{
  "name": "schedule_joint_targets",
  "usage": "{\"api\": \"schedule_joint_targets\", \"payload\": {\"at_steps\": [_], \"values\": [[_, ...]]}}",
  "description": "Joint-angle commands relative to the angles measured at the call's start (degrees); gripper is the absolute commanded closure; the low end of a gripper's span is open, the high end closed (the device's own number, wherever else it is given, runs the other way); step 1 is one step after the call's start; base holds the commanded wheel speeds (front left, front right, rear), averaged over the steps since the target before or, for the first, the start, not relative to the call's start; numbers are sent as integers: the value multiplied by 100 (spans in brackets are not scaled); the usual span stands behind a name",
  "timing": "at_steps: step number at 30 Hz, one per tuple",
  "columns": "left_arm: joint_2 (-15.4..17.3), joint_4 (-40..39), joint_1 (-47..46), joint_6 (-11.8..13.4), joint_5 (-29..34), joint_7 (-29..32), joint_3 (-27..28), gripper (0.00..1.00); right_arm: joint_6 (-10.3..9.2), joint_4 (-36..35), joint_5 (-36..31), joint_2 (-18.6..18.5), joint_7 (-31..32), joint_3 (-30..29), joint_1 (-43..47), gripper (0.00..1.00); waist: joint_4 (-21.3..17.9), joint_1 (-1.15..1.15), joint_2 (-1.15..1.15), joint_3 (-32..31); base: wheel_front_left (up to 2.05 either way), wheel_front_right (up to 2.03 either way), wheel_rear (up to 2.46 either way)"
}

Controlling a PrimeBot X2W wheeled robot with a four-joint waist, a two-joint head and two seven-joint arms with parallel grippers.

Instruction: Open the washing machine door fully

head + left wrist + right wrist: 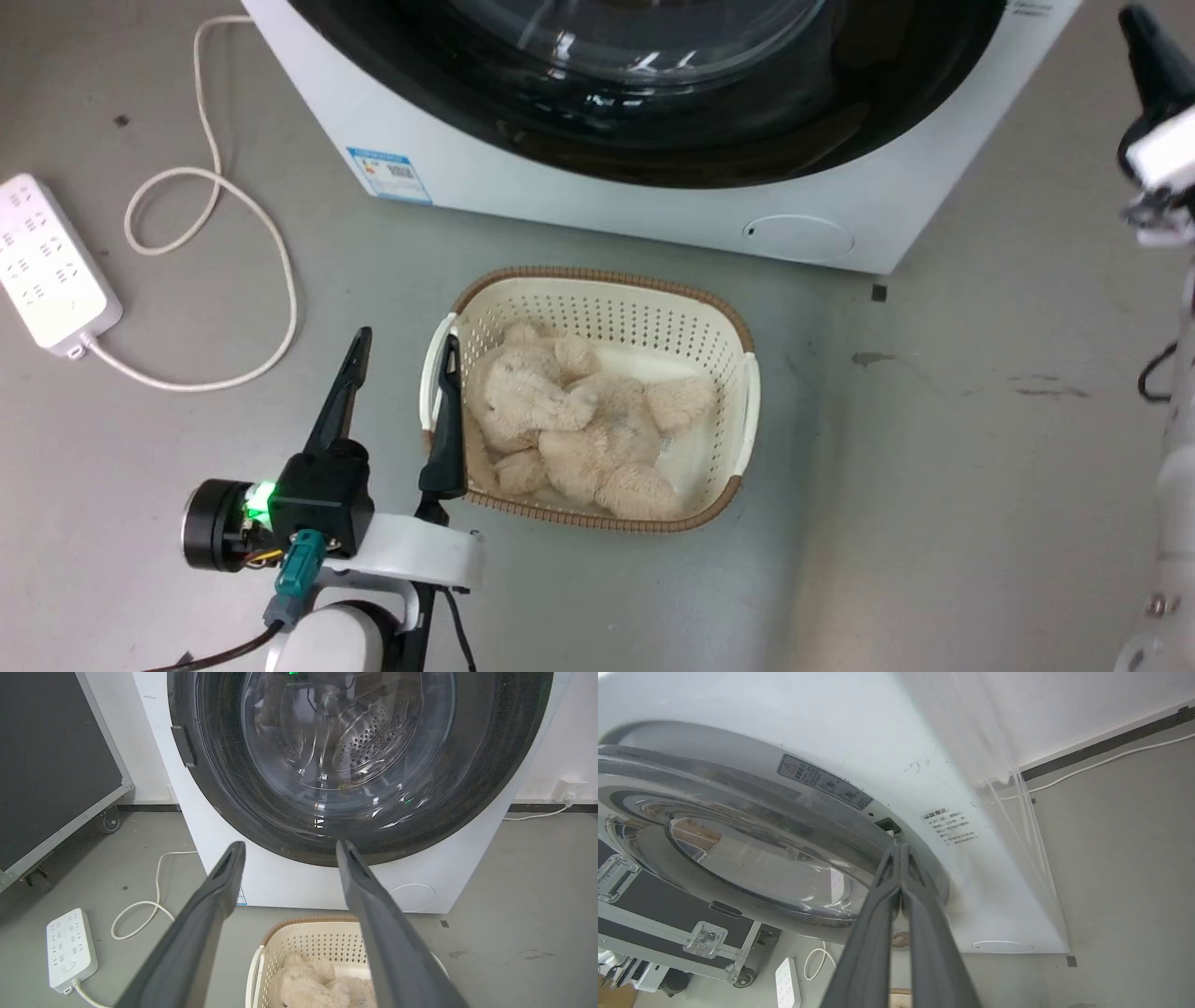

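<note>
currently the door [490,765], the big black disc with the glass bowl in it, sits against the front of the washing machine [299,886], either shut or barely cracked; i cannot tell which. the right gripper [900,847] has its jaws pressed together with nothing between them, and its thin tips sit at the door's edge just beside the small dark latch slot [887,825]. that looks like the start of prying or hooking the door outward, so most of the task is probably ahead. the likeliest failure is a slip: two closed, narrow tips have very little purchase on a glossy curved rim. if the pull runs along the edge rather than away from the front, they could skate off and the door would drop back onto its catch. pushing in too hard could jam the tips in the gap or scrape the white panel. the left gripper [289,844] hovers low in front of the machine with its jaws spread wide and empty, above the near left rim of the basket [597,275] holding a plush toy [560,420]. since the latch is on the right, the door should swing out toward the left. it could then knock that arm unless the arm clears or catches the door.
</note>
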Motion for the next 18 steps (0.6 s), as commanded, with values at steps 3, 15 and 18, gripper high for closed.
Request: {"api": "schedule_joint_targets", "payload": {"at_steps": [3, 15, 18], "values": [[4, -55, -132, 47, -47, -88, -83, 0, -2, 314, 170, 31, 230, -143, -531, 100, 85, 0, 0, 128, 0, 0, 0], [3, -111, -284, 143, -100, -232, -269, 0, -3, 1395, 440, -135, 951, -690, -1851, 100, 333, 0, 0, 484, 0, 0, 0], [3, -151, -333, 176, -86, -268, -322, 0, -3, 1669, 428, -202, 1139, -767, -2124, 100, 393, 0, 0, 580, 0, 0, 0]]}}
